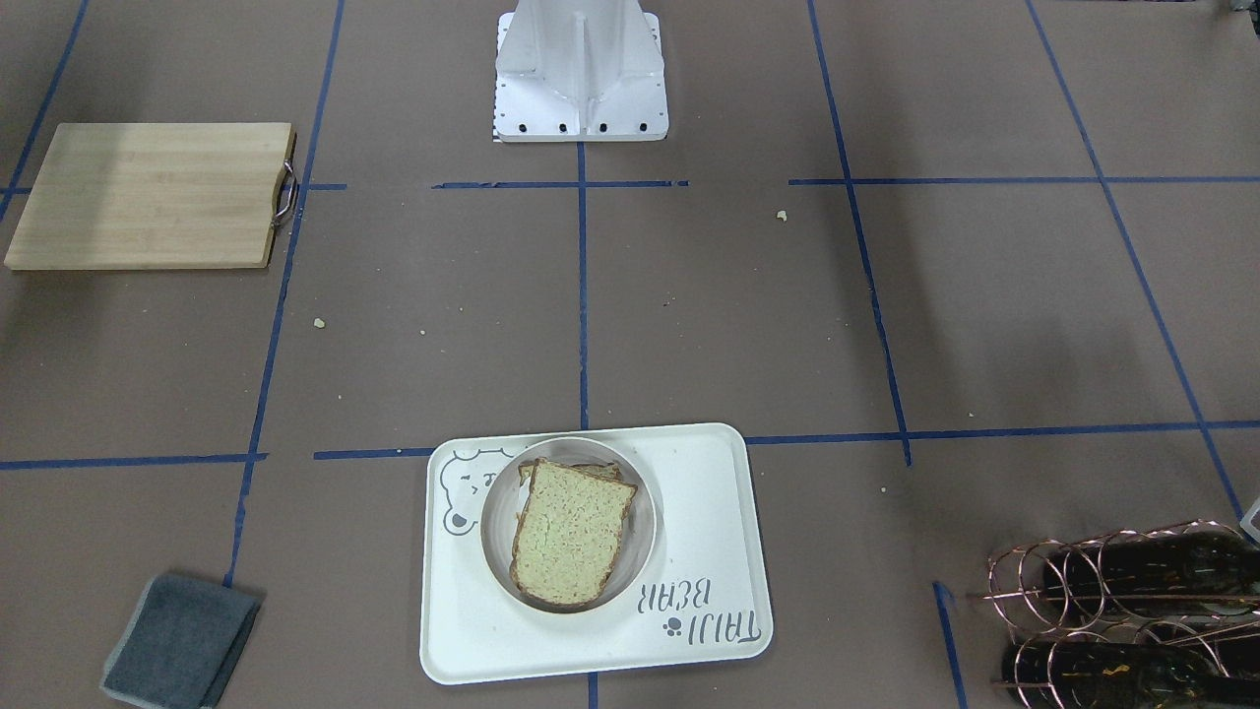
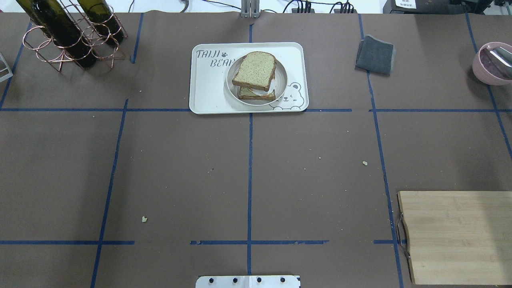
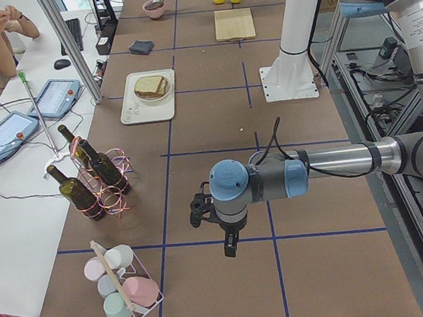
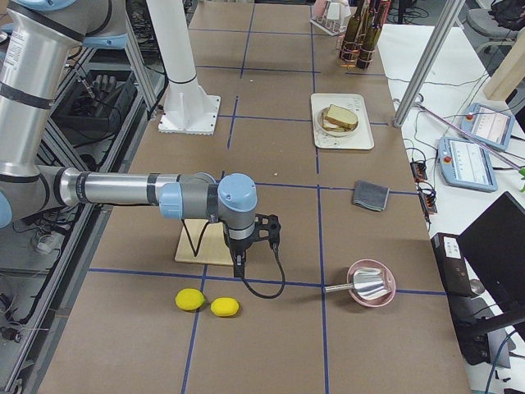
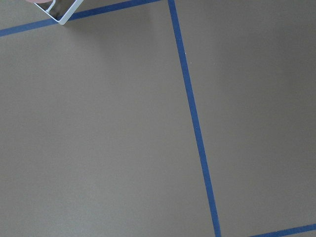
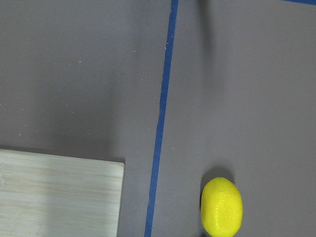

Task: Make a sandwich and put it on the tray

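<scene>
**Sandwich on the tray, both arms far off**

The sandwich [image 2: 255,71] sits upper middle of the overhead frame, stacked on a round white plate [image 2: 282,86] that rests inside the tray [image 2: 208,92]. The tray's long side runs left to right in that frame. The top slice's longer side runs roughly top to bottom, a little skewed. The slices are not flush: the lower one pokes out toward the bottom of the frame. The bread is pale and porous with a brown crust. Only a thin sliver of filling shows between the slices, too small to identify. The tray is smooth, cream and round-cornered, with a raised lip.

Neither arm appears in the overhead frame. In the left side view the left fingers [image 3: 231,245] hang over bare counter at lower centre, with the sandwich well apart at upper left. In the right side view the right fingers [image 4: 239,268] hang near the board [image 4: 201,246] and two lemons [image 4: 207,302], with the sandwich far off at upper right. I cannot tell which arm is nearer, but both sets of fingers are released. Neither wrist view shows them.

By the look of it, the task is finished or nearly so.
</scene>
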